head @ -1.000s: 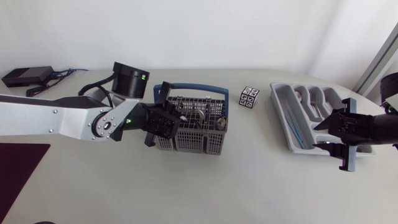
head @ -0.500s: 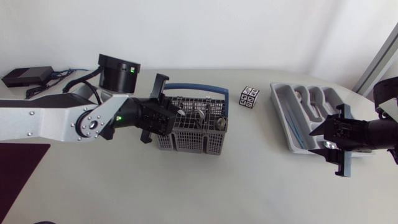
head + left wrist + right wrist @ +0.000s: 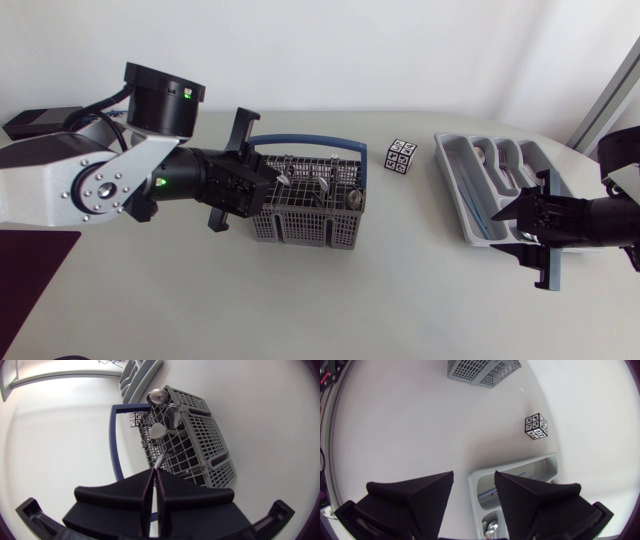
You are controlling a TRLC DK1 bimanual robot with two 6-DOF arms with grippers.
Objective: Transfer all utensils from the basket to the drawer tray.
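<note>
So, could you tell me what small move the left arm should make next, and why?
Probably lift the left gripper straight up from the grey mesh basket. It is shut on the handle of a silver metal spoon whose bowl is over the basket, so it should clear the rim before heading to the grey drawer tray.

Pale matte table [image 3: 330, 300], evenly lit, soft shadows; plain white wall [image 3: 350, 50] behind.

open lane over bare table [image 3: 410, 215] between basket [image 3: 300, 228] and tray [image 3: 447, 150] at its 3 o'clock. cube [image 3: 401, 156] at basket's 1 o'clock, off the lane. left gripper [image 3: 154, 472], clamped on spoon [image 3: 159, 430], blocks basket's 9 o'clock; right gripper [image 3: 473, 477] covers tray's 6 o'clock end.
</note>
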